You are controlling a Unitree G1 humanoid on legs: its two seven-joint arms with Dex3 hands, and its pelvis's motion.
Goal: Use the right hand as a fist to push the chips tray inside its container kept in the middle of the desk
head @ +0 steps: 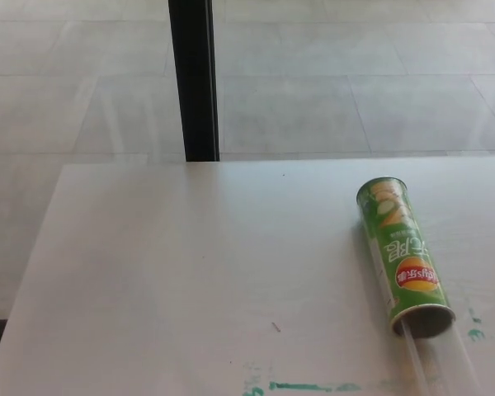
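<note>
**Chips can lying at right, tray sticking out toward the robot, no hand in frame**

Left half of the white worktop (165,280): bare. A dark post (193,78) stands behind the far edge, tiled floor (355,74) beyond. Green paint smears (309,386) mark the near edge.

Right of centre: green chips can (400,254) lies on its side, closed end far, open mouth near. Long axis runs far-to-near, leaning slightly right. A clear tray (441,359) protrudes from the mouth toward the bottom edge, faint and hard to trace.

Neither hand shows, so finger state cannot be told. Judgement: the can sits on the right side, nearer the right arm; the fist should meet the tray's near end and push away along the can's axis.
</note>
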